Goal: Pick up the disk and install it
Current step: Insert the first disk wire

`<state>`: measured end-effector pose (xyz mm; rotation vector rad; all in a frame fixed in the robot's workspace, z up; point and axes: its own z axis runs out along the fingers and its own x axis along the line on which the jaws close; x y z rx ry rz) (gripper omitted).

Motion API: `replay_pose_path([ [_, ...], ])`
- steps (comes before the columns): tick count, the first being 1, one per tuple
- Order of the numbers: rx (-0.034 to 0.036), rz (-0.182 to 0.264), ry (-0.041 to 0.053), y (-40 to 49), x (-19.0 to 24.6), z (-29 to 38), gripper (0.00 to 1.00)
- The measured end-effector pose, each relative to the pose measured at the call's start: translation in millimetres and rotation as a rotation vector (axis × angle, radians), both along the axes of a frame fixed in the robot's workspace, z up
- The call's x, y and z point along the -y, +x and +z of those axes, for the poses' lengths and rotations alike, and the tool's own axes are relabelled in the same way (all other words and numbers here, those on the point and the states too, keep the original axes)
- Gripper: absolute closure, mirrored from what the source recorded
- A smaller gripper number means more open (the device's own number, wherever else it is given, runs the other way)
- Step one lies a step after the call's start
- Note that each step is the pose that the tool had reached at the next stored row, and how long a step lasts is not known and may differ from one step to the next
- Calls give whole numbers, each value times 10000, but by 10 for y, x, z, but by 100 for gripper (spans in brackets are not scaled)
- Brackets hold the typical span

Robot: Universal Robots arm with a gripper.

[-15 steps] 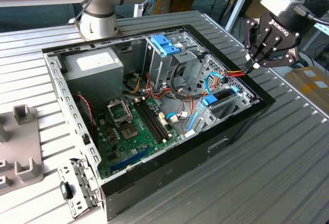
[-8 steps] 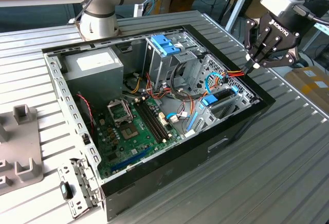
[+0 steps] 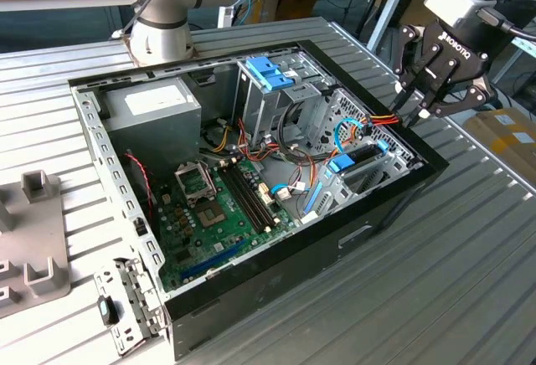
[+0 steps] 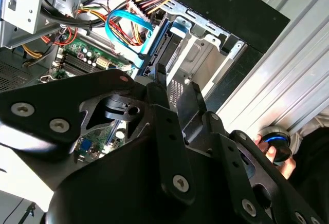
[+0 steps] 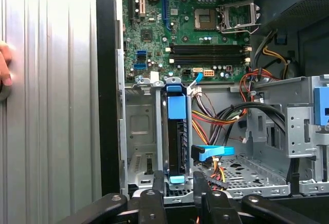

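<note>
First wrist view, nearest the camera: the gripper shows its two black fingers spread apart with nothing between them, lined up either side of the disk's edge but clear of it. In the second wrist view the same fingers point down toward the drive cage, again apart and empty.

Just beyond them the disk stands on edge in a slot of the silver drive cage, its blue frame capping the visible end. A blue cable lies beside it, with coloured wires behind.

Farther in lies the green motherboard.

In the exterior view the gripper hangs above the open computer case at about three o'clock of it. The disk sits below and inward, in the cage at the case's four o'clock corner. A grey metal box occupies ten o'clock, a blue latch twelve o'clock. The case rests on a ribbed metal tabletop.

A person's hand rests on the tabletop beside the case.
</note>
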<state>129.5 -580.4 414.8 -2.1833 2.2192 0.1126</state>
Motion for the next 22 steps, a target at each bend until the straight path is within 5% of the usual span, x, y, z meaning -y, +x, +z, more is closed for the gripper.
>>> replay_pose_path([
  [10, 0, 802, -5, 112, -10, -7, 64],
  [22, -1, 907, -5, 294, -58, -19, 64],
])
